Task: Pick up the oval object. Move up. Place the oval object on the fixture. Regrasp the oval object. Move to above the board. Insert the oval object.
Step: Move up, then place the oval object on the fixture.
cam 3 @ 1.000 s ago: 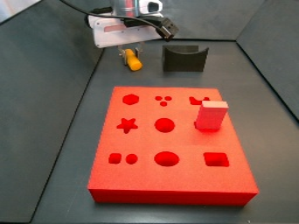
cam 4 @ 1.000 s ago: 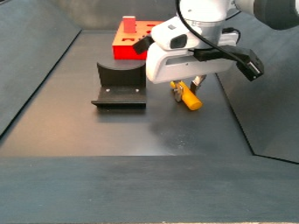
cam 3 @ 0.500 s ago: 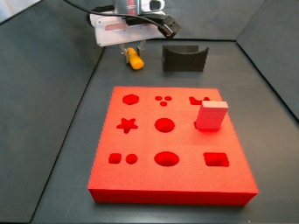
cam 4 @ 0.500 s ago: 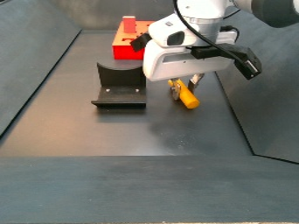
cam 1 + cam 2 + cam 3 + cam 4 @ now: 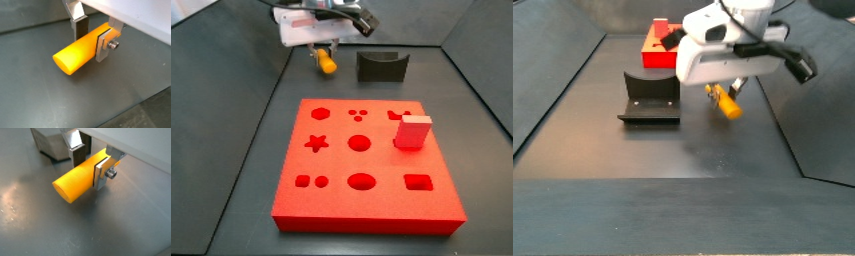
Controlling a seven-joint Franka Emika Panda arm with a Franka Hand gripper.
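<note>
Lift-off is the change: the gripper (image 5: 93, 37), fingers (image 5: 104, 44) clamped across the smooth yellow-orange oval object (image 5: 79, 51) between them, now sits higher above the dark desk (image 5: 714, 150), so the move-up step looks underway.

The smooth yellow-orange plastic oval object (image 5: 81, 50) glows uniformly, without markings, between the gripper (image 5: 92, 36) and its flat silver finger plates with dark pads (image 5: 80, 27). The gripper's housing is white in both side views (image 5: 711, 58). At 3 o'clock of it in a side view sits the dark grey fixture (image 5: 381, 66). The bright red board (image 5: 362, 163) carries a pink-red cuboid block (image 5: 413, 131). The floor (image 5: 660, 150) is plain dark grey.
</note>
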